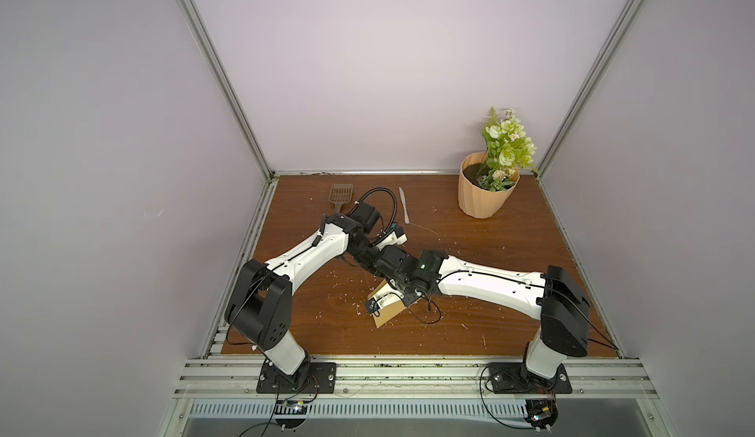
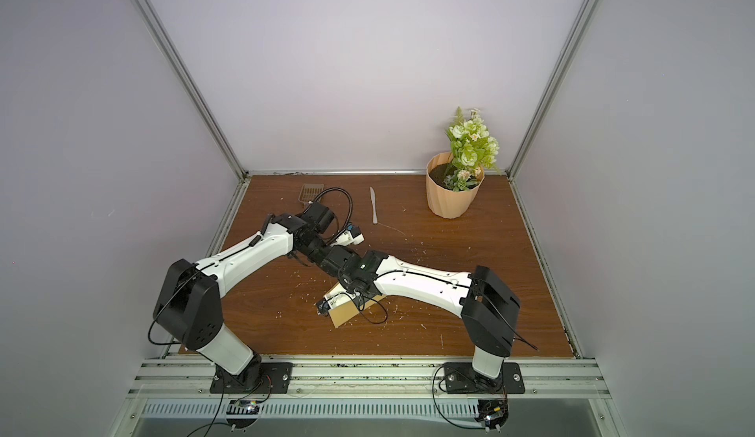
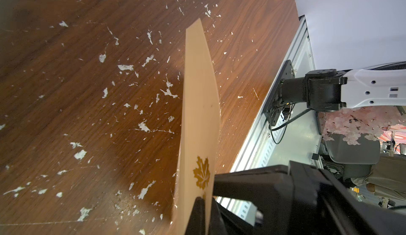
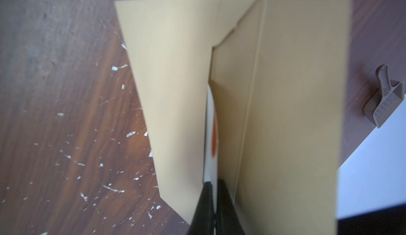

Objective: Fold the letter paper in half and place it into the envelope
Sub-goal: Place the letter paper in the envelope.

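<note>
In both top views the left arm [image 1: 302, 255] and the right arm [image 1: 490, 280] met over the middle of the wooden surface [image 1: 490, 324], a little toward its near edge. Their wrists crowded together above the envelope [image 1: 388, 316], hiding most of it and all the fingers. A potted plant [image 1: 484, 194] stood in the far right corner. A slotted scoop [image 1: 339, 194] and a pale knife [image 1: 403, 206] lay near the far edge, well apart from the envelope. In the left wrist view the left gripper [image 3: 207, 203] had its fingers [image 3: 197, 216] pressed together on one end of a tan sheet, by every sign the envelope [image 3: 200, 113]. A gold maple leaf [image 3: 201, 174] was printed just beyond the fingertips, and the sheet ran out over the scuffed wood, seen almost edge-on. In the right wrist view the mustard envelope [image 4: 296, 91] stood open like a book. The letter paper [image 4: 209, 168], pale cream with an orange mark, sat in the slot between its panels, mostly inside. The right gripper [image 4: 214, 182] had its fingers [image 4: 203, 207] nearly together, pinching the paper's exposed edge.
</note>
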Action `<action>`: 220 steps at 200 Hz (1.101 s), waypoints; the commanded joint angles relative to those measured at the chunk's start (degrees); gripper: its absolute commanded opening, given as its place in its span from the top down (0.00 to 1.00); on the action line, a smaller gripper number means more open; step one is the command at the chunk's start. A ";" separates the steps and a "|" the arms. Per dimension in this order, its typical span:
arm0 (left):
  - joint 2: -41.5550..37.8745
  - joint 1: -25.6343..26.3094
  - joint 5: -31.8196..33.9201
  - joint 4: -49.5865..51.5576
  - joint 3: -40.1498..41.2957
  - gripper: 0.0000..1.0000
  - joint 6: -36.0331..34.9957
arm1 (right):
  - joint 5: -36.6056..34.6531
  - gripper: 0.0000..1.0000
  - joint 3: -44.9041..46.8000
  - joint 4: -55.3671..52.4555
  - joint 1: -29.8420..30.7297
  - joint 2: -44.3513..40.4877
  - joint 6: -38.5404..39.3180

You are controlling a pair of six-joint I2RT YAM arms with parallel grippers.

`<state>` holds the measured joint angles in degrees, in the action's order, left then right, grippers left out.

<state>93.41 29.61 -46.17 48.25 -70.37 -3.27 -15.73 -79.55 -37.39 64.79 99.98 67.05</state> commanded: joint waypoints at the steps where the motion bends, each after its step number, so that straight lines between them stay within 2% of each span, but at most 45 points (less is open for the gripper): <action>1: 0.63 1.12 -2.58 1.56 -1.70 1.00 -1.48 | 2.19 0.86 -2.14 -1.72 -0.02 0.39 -2.36; 78: 0.20 1.13 -2.95 1.58 -1.09 1.00 -1.57 | 1.58 0.82 -2.01 -1.39 -0.46 -0.72 -3.07; 114: 0.14 1.12 -2.86 1.55 -1.09 1.00 -1.57 | 0.15 0.90 -1.34 -0.91 -1.59 -1.29 -2.38; 132: 0.20 1.09 -3.04 1.58 -1.22 1.00 -1.48 | -0.83 1.00 -0.57 -0.41 -2.04 -1.61 -1.78; 220: -0.02 1.87 -3.34 1.52 -0.40 1.00 -1.06 | -4.31 1.00 -1.57 -0.14 -3.01 -1.73 0.85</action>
<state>93.54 29.89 -46.70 47.29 -70.46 -3.29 -16.82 -79.70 -37.50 62.96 99.96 66.74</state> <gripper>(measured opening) 0.045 0.045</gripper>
